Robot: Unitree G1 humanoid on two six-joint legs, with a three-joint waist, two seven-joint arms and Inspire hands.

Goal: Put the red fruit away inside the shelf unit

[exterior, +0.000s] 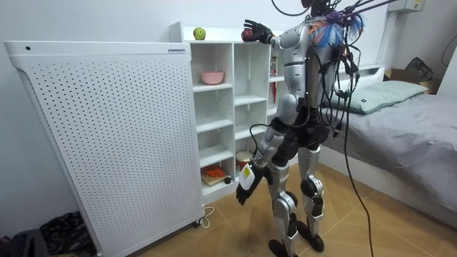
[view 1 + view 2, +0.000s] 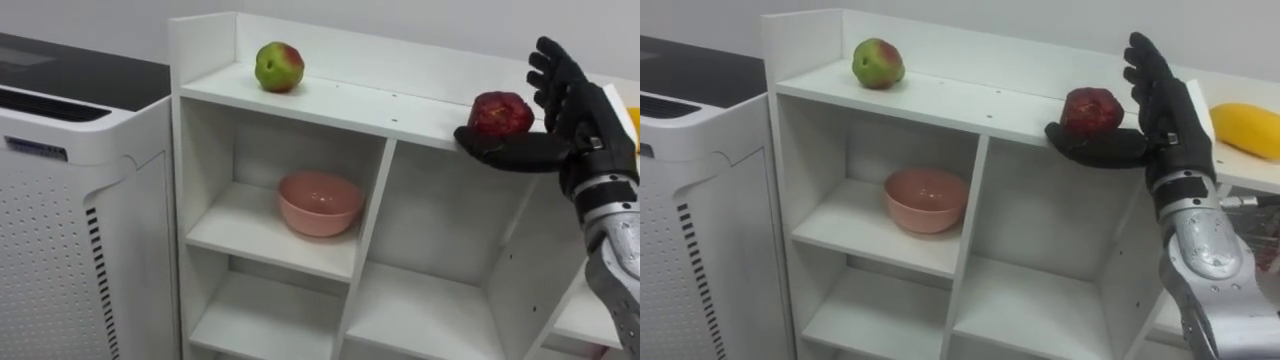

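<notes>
The right hand [image 2: 575, 120] stands wide open at the top board of the smooth white closet [image 2: 350, 100], fingers straight up and thumb stretched flat. A glossy, lumpy red apple [image 2: 500, 114] sits on that board's front edge, against the thumb. A round green-red apple [image 2: 279, 67] rests further left on the same board. A matte pink bowl [image 2: 320, 202] sits in the compartment below. The left hand [image 1: 243, 193] hangs low beside the closet; I cannot tell its grip.

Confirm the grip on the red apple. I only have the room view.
Observer: It is not clamped. The right hand has straight fingers standing behind the red apple, with the thumb stretched out under its front.
Operator: Is there anything past the hand on top?
Observer: Yes, a yellow fruit lies on the closet top, just to the right of the hand.
</notes>
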